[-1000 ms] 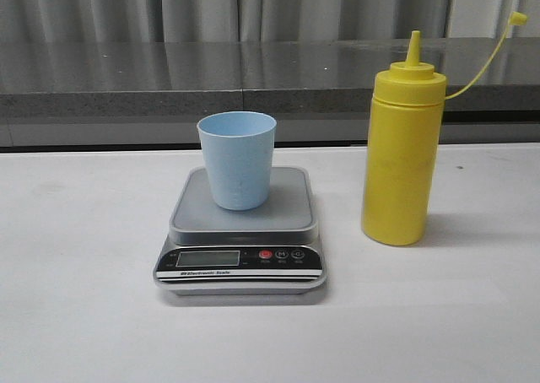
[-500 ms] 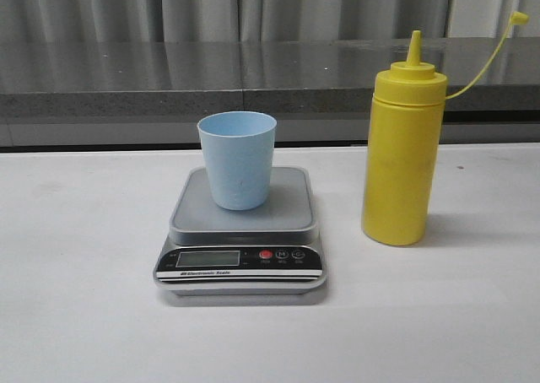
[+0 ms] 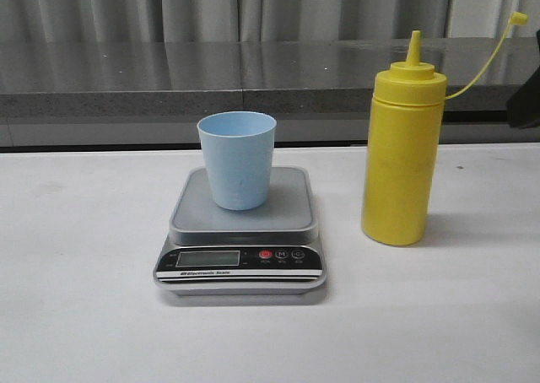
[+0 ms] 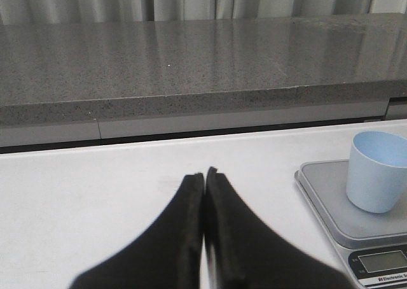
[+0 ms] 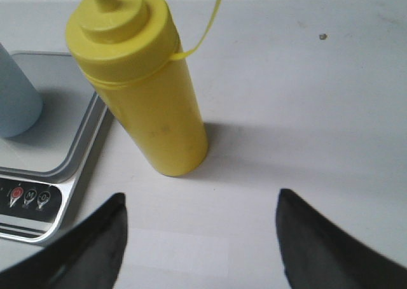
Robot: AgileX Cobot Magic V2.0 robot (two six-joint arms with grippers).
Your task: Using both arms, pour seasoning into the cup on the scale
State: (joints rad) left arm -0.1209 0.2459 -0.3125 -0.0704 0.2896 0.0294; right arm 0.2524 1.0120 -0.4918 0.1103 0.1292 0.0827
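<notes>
Hovering above the white counter [image 3: 84, 315], my right tool [image 5: 200, 238] has its fingers spread wide with nothing between them, the yellow seasoning bottle [image 3: 402, 151] standing upright just ahead. My left tool [image 4: 203, 238] is pressed closed and empty, well apart from the blue cup [image 3: 237, 159], which sits on the scale [image 3: 240, 252] beside the bottle.

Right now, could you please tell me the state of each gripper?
Left gripper: closed, holding nothing, beside the scale.
Right gripper: open, empty, jaws spread wide just short of the yellow bottle.
</notes>
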